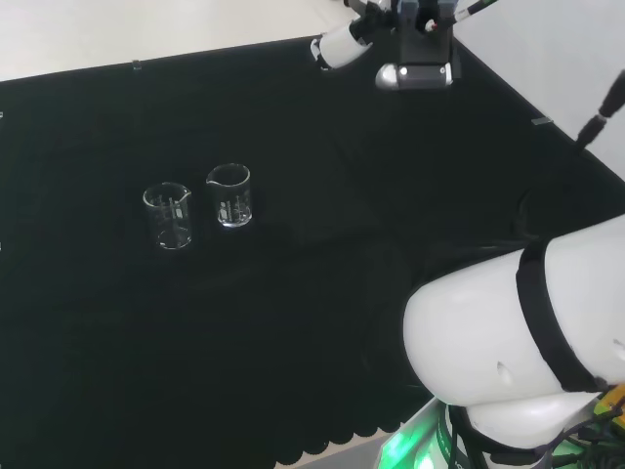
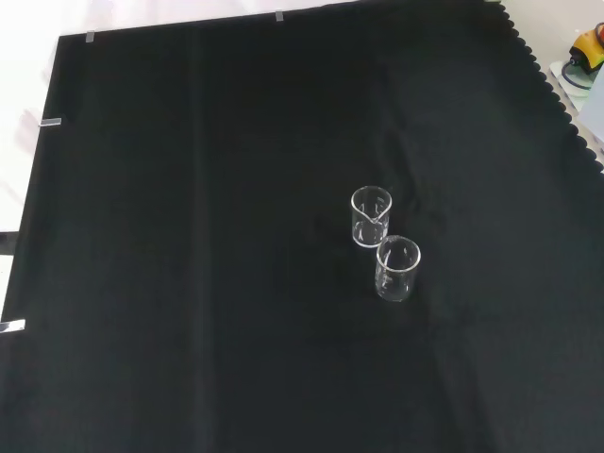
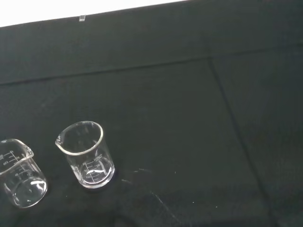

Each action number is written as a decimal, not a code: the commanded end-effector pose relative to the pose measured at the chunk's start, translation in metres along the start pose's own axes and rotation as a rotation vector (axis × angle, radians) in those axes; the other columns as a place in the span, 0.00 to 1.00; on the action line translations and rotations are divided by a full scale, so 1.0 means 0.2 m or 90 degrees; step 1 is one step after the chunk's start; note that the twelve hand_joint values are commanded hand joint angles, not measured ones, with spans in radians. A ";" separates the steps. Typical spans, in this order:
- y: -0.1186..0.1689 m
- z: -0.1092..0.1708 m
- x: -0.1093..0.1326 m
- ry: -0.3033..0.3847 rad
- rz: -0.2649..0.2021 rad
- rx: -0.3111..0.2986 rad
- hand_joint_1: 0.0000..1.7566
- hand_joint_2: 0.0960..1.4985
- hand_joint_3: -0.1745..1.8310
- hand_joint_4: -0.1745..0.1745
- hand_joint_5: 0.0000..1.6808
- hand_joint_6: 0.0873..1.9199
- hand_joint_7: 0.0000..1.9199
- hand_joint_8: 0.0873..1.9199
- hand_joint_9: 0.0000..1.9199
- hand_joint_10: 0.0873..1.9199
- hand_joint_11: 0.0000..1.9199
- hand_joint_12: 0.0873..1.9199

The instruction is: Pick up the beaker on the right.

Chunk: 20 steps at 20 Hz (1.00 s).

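Beakers number two on the black cloth (image 1: 293, 342), both clear glass, upright and apparently empty. In the head view we find them in the left half of the frame, a little above the middle: the right beaker (image 1: 229, 195) stands just beside the left beaker (image 1: 168, 216), slightly higher in the frame, with a narrow gap between them. In the front view we see the same pair right of centre, one behind the other: the right beaker (image 2: 371, 216) higher, the left beaker (image 2: 397, 268) lower and a touch to the right, nearly touching. In the wrist view we see both close up, each with printed graduation marks; the right beaker (image 3: 86, 154) shows a pouring lip, and the left beaker (image 3: 19, 172) is cut by the frame's edge.

We cannot tell how the hand is set. Nothing touches either beaker. We see the arm's white links (image 1: 508, 342) at the lower right of the head view, well apart from the pair.
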<state>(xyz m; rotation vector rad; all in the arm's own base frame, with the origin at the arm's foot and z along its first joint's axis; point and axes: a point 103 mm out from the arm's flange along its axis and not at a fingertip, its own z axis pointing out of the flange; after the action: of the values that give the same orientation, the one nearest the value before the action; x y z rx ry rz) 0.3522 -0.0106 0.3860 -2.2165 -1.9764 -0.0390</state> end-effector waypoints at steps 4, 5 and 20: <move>0.31 0.24 -0.06 0.035 -0.014 0.025 0.33 0.39 0.61 0.38 0.11 0.00 0.06 0.24 0.10 0.31 0.00 0.48; 0.33 0.26 -0.06 0.037 -0.017 0.026 0.33 0.39 0.61 0.38 0.11 0.00 0.06 0.24 0.10 0.31 0.00 0.48; 0.59 0.61 -0.11 0.100 -0.055 0.070 0.32 0.32 0.61 0.38 0.11 0.00 0.06 0.25 0.10 0.31 0.00 0.48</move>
<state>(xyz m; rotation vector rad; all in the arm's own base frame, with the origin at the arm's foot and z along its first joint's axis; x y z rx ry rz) 0.4347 -0.0245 0.2735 -2.0463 -1.9426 -0.0533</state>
